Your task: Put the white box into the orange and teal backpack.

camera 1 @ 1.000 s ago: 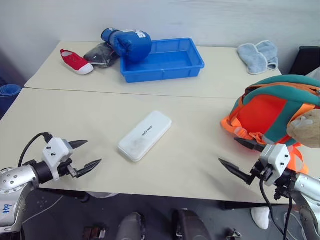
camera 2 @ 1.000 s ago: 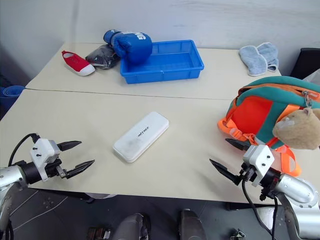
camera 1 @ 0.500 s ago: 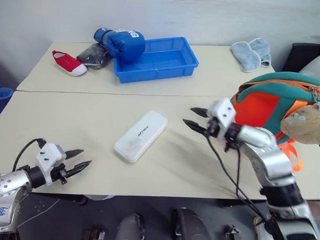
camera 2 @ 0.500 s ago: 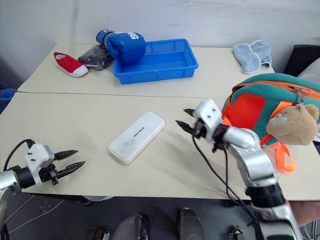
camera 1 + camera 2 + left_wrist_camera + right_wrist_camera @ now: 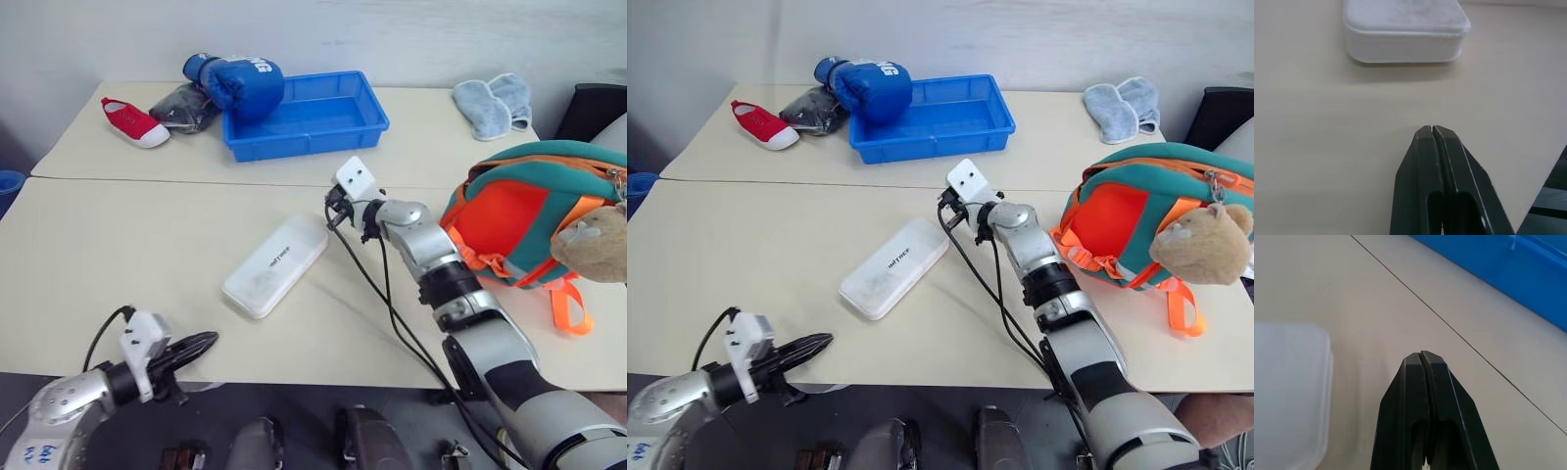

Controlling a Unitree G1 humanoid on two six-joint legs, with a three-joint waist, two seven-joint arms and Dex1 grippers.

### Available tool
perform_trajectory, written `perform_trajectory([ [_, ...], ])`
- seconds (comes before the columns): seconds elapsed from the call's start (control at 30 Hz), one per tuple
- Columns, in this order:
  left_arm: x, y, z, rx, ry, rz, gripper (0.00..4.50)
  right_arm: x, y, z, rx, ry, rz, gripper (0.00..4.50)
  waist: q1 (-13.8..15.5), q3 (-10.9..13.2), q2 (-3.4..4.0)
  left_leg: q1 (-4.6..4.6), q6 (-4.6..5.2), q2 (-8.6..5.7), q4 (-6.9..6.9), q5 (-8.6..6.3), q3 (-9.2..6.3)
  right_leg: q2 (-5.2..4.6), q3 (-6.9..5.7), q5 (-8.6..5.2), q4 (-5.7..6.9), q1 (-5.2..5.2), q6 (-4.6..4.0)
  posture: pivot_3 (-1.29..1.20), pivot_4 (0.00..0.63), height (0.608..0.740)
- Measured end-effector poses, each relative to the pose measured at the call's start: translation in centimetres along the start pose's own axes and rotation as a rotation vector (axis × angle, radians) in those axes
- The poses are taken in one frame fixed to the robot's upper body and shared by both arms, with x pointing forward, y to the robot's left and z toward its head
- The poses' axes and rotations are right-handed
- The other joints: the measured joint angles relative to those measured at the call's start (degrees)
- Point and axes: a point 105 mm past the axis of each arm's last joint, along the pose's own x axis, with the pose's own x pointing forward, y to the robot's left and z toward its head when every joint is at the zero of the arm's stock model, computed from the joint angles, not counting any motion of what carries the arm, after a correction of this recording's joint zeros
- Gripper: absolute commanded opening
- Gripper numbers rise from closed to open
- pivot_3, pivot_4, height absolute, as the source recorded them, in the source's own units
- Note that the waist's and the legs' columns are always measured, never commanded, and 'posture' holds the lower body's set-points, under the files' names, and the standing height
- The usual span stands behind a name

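The white box (image 5: 275, 266) lies flat and slanted in the middle of the near table. My right gripper (image 5: 331, 212) is shut and empty, its tip just off the box's far right corner; the right wrist view has the box (image 5: 1288, 396) beside the closed fingertips (image 5: 1420, 357). At the table's front edge, left of the box and nearer to me, my left gripper (image 5: 201, 342) is shut and empty, and its wrist view looks at the box's near end (image 5: 1405, 29). The orange and teal backpack (image 5: 529, 211) stands at the right with a tan bear charm (image 5: 591, 242).
A blue tray (image 5: 323, 122) sits on the far table with a blue boxing glove (image 5: 240, 83) on its left rim. Left of it lie a dark bundle (image 5: 186, 103) and a red shoe (image 5: 132, 122). Grey-blue mitts (image 5: 495, 103) lie at the far right. A seam (image 5: 196, 181) joins the tables.
Both grippers went from open to shut. The right arm swung from beside the backpack forward and left to the box's far corner. The left gripper sank toward the front edge.
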Motion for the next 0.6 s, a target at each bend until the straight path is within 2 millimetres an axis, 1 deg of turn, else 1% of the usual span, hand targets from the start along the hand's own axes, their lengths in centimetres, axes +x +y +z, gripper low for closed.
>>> perform_trajectory([
  [0.07, 0.7, -0.1, 0.4, 0.002, -0.004, -0.003, 0.03, 0.7, 0.7, -0.1, 0.010, 0.012, 0.037, 0.00, -0.6, 0.0, 0.00, -0.01, -0.01, 0.01, -0.01, 0.01, 0.00, 0.02, 0.00, 0.00, 0.02, -0.01, 0.00, 0.00, 0.150, 0.740],
  [0.17, 1.2, -0.5, 0.7, 0.014, 0.014, -0.032, 0.03, 0.8, 0.5, -0.3, 0.019, 0.034, 0.088, 0.00, -1.0, 0.0, 0.01, -0.02, -0.02, 0.00, -0.01, 0.01, 0.02, 0.01, 0.01, 0.00, 0.23, 0.00, 0.00, 0.00, 0.150, 0.740],
  [0.3, 1.4, 0.0, 1.0, 0.024, 0.030, -0.024, 0.03, 0.7, 0.7, -0.3, 0.059, 0.043, 0.168, 0.00, -1.1, 0.0, 0.02, -0.01, -0.02, 0.01, -0.03, 0.01, 0.01, 0.02, 0.00, 0.00, 0.23, 0.00, 0.00, 0.00, 0.150, 0.740],
  [0.47, 1.8, 0.4, 1.7, 0.040, 0.018, -0.018, 0.03, 0.3, 1.9, -1.2, 0.084, 0.074, 0.301, 0.00, -1.0, 0.0, 0.02, -0.02, -0.02, 0.00, -0.02, 0.01, 0.01, 0.00, 0.00, 0.00, 0.22, 0.00, 0.00, 0.00, 0.150, 0.740],
  [0.6, 2.2, 0.6, 2.2, 0.049, 0.012, -0.026, 0.03, -0.3, 2.0, -1.6, 0.084, 0.089, 0.357, 0.00, -1.0, 0.0, 0.02, -0.02, -0.06, 0.00, -0.03, 0.01, -0.01, 0.00, -0.01, 0.00, 0.21, 0.00, 0.00, 0.00, 0.150, 0.740],
])
